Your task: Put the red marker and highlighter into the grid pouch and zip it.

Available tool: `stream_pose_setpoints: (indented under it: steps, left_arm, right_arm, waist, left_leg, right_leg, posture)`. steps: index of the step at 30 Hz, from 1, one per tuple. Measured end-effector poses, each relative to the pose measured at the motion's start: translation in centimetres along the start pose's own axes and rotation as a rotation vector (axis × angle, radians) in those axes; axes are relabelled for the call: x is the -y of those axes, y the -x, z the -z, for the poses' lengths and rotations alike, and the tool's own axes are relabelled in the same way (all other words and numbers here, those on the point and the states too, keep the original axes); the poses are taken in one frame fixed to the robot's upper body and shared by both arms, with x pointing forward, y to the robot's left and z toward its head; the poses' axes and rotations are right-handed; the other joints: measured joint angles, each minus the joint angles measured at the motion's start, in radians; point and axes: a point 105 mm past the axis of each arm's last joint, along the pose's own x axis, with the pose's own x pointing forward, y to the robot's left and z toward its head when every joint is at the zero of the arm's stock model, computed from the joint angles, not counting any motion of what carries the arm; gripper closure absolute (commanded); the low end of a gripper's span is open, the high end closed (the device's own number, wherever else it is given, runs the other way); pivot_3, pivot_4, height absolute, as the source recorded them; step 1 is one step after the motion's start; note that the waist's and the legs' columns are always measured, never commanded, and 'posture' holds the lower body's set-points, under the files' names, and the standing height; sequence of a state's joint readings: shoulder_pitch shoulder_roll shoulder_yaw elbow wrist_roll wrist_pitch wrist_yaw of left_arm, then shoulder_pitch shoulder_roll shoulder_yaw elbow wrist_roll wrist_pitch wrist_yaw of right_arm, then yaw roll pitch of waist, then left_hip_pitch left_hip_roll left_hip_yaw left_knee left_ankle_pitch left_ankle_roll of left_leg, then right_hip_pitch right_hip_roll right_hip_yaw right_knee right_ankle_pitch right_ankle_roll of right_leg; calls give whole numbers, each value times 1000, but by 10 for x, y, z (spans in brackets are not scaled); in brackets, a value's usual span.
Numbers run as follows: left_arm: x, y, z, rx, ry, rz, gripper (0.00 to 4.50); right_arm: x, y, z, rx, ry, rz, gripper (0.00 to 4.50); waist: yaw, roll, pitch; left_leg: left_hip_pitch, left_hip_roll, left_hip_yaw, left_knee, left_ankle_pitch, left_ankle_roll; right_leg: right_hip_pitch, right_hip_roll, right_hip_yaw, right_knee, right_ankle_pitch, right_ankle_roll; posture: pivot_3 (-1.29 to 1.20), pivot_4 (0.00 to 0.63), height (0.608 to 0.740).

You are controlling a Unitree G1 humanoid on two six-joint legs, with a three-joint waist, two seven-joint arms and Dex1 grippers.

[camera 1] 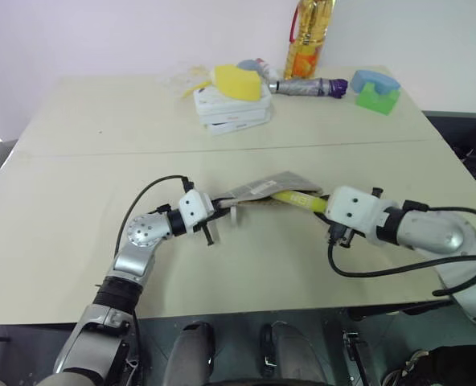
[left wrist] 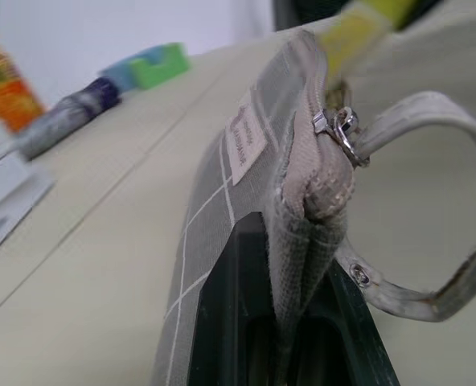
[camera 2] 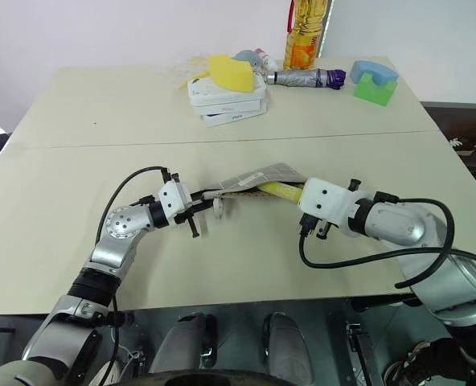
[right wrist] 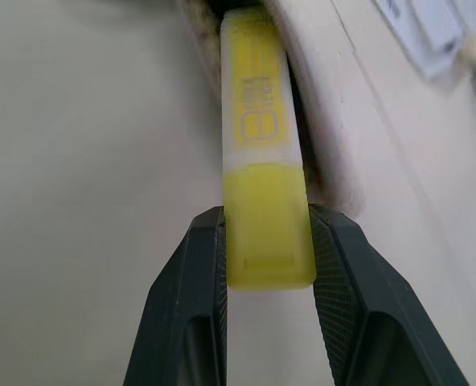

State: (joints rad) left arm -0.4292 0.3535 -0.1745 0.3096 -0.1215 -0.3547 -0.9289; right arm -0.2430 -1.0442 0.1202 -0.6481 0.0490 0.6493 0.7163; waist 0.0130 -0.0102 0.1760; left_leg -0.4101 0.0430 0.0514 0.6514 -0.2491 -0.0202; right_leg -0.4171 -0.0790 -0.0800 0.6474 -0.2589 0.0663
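Pouch is pinched at its zip end by L gripper; highlighter is clamped in R gripper, tip at pouch mouth. Highlighter should be kept aligned w/ the opening and pushed in straight while pouch is held steady.

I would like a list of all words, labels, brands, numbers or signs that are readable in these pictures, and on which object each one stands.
No text can be read with certainty.
highlighter, held in the right gripper: yellow outlined characters on the barrel, too blurred to read.
grid pouch, held in the left gripper: small white label, print illegible.
white boxes: small red mark, too small.
bottle: orange label, unreadable.
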Motion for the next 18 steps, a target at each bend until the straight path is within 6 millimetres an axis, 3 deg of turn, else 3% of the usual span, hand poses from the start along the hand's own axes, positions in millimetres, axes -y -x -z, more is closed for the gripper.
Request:
stream_pose_setpoints:
  steps: [9, 14, 16, 18]
  left_arm:
    - [16, 1, -6, 7, -27, 147, 4500]
    - [16, 1, -7, 3, -19, 149, 4500]
    - [15, 0, -7, 2, -16, 138, 4500]
    - [12, 0, -6, -2, -1, 114, 4500]
  right_arm:
    - [-16, -8, -15, -1, 218, -139, 3634]
    - [-17, -10, -17, 9, 213, -137, 1260]
    - [-12, -8, -23, 51, 131, -103, 331]
    - [-3, -3, -36, 134, -1, -55, 331]
  waist:
    - [0, 0, 0]
    - [0, 0, 0]
    - [0, 0, 0]
    - [0, 0, 0]
  left_leg:
    - [0, 0, 0, 0, 0, 0]
    - [0, 0, 0, 1, 0, 0]
    - [0, 0, 0, 1, 0, 0]
    - [0, 0, 0, 1, 0, 0]
  right_leg:
    - [0, 0, 0, 0, 0, 0]
    - [0, 0, 0, 0, 0, 0]
    - [0, 0, 0, 0, 0, 0]
    - [1, 0, 0, 0, 0, 0]
  posture:
    - [0, 150, 740]
    - [0, 150, 740]
    - [0, 150, 740]
    - [0, 150, 740]
